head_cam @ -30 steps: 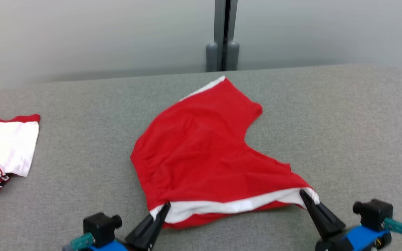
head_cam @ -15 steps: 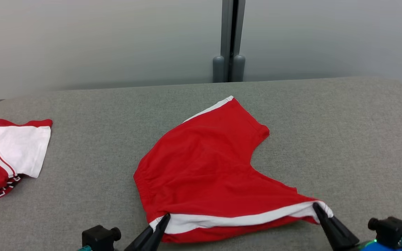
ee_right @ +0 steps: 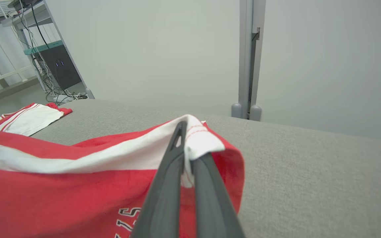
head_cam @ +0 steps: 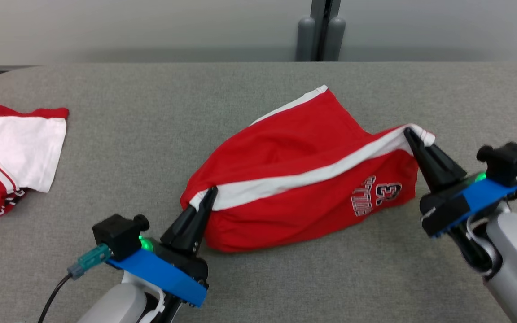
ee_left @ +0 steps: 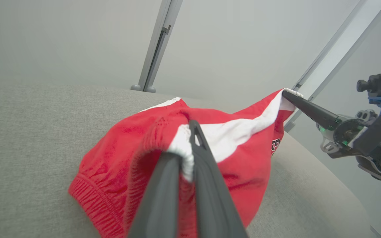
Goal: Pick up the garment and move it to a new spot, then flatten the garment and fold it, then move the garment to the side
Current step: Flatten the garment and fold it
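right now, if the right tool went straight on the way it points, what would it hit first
The right tool grips the red garment's white hem; beyond looks like bare table, then wall, though depth is unclear.

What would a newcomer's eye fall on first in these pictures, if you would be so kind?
The bright red shorts at the middle of the grey table stand out first. The left hand and right hand each pinch one end of their white band, holding it up off the surface. A second red-and-white garment lies at the table's left edge.
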